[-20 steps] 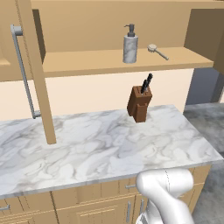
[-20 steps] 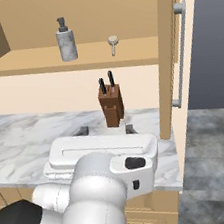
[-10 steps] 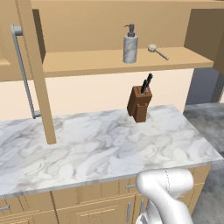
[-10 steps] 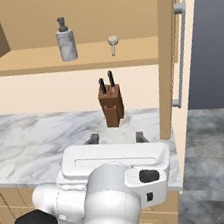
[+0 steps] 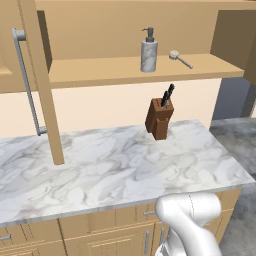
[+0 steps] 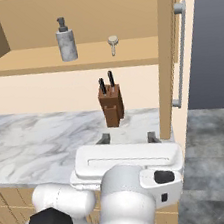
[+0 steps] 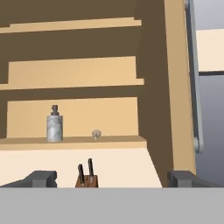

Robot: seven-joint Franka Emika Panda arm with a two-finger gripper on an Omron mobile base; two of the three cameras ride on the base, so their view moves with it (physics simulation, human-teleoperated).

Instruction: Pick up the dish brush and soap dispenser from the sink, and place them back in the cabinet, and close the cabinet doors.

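The soap dispenser, grey-white with a dark pump, stands upright on the cabinet shelf. The dish brush lies on the same shelf just to its right. Both cabinet doors stand open: the left door and the right door, each with a long silver handle. My gripper is open and empty, low over the counter in front of the shelf, facing the cabinet. The sink is out of view.
A brown knife block with black handles stands on the marble counter below the shelf, straight ahead of my gripper. Tan drawer fronts run under the counter. A grey floor lies to the right.
In the right base view my hand has shifted to the right, toward the right door. The jaws stay open; the bottle, brush and doors have not moved.
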